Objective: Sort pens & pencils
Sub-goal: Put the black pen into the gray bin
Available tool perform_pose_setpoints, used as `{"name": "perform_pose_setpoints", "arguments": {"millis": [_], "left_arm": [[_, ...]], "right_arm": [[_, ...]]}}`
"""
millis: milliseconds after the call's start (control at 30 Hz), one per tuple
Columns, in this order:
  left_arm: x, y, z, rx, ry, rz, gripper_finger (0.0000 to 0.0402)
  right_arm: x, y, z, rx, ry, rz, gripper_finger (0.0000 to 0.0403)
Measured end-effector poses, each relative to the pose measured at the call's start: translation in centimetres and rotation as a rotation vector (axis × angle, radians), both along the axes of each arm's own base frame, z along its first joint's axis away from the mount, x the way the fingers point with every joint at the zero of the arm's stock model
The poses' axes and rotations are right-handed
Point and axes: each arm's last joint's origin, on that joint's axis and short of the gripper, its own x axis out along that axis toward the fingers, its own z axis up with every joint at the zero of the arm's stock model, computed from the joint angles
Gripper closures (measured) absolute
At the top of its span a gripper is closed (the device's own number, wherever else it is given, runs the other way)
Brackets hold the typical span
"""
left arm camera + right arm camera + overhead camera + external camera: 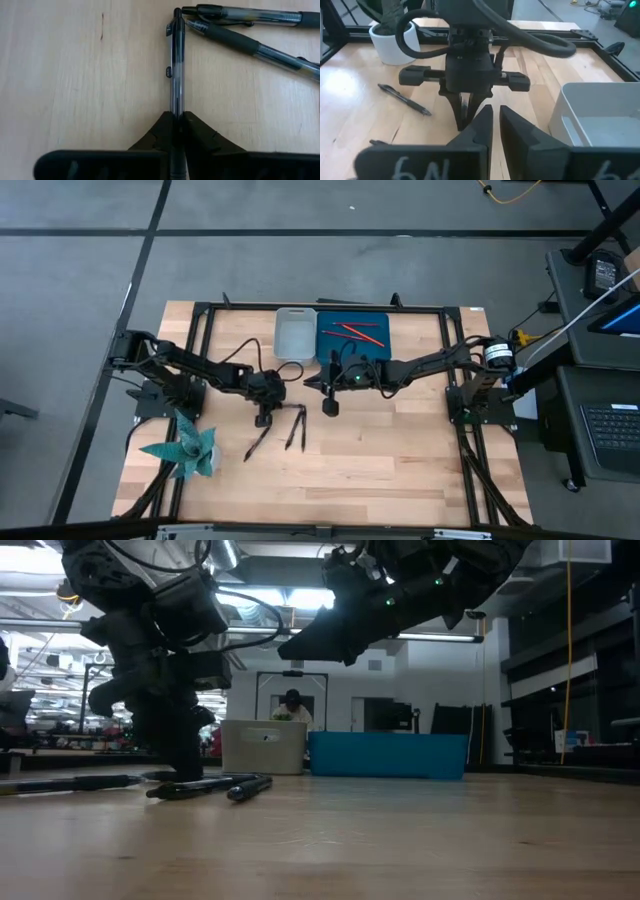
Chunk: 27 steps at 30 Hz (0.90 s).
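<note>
Several dark pens lie on the wooden table [400, 460], near its middle [295, 428] [205, 784]. My left gripper [265, 416] [185, 765] [176, 122] points down at the table and is shut on one pen [176, 65]. That pen's far end meets two other pens [250, 30]. Another pen [405, 100] lies apart. Red-orange pencils [358, 332] lie in the blue tray [330, 350] [390, 755] at the far edge. My right gripper [330, 406] [320, 640] [495, 122] hangs above the table near the tray, shut and empty. My left gripper pinches one pen between its two fingers near the middle of the barrel [176, 111]. The fingers come from above, pointing down, and lie across the pen. The pen stretches away level over the wood, its far tip [177, 14] against two other pens. Whether it is lifted I cannot tell.
A pale grey bin [293, 332] [600, 115] stands left of the blue tray. A teal plant in a white pot [187, 446] [395, 45] sits at the table's near left. A black frame [205, 320] rims the table. A person [292, 705] is in the room behind.
</note>
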Motion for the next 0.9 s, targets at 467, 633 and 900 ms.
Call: {"name": "perform_pose_setpoints", "arguments": {"millis": [467,633,900], "left_arm": [[-0.5,-0.7,2.7,0.074,-0.116,-0.02,0.0383],[-1.2,-1.5,4.7,0.07,-0.189,-0.028,0.0383],[-3.3,-2.1,8.4,0.161,-0.335,0.012,0.0384]], "right_arm": [[-1.9,2.2,3.3,-0.031,0.012,0.07,0.0392],[-2.2,2.8,3.0,-0.049,0.058,0.036,0.0385],[-3.1,3.8,2.6,-0.091,0.053,-0.032,0.0383]]}}
